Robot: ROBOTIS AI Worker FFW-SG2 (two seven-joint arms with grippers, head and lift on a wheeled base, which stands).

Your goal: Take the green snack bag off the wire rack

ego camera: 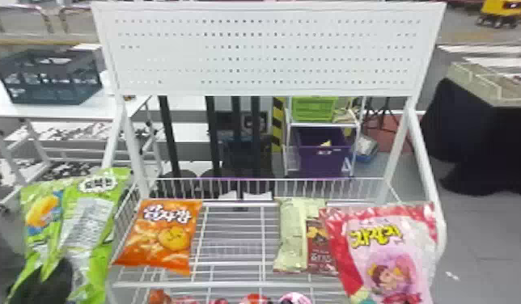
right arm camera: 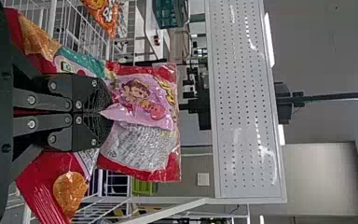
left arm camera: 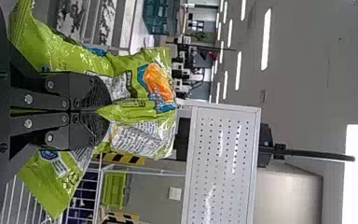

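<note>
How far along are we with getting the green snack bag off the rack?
The lift-off looks done: the green snack bag hangs by the left end of the wire rack, not lying on its shelf. It is in hand, pinched by the left gripper; the right gripper holds the pink-and-red bag. Left, probably: drawing the green snack bag farther clear.

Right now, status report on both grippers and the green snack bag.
Left gripper: fingers shut on green snack bag, left of wire rack. Right gripper: fingers shut on pink-and-red bag. Nothing visibly blocking.
</note>
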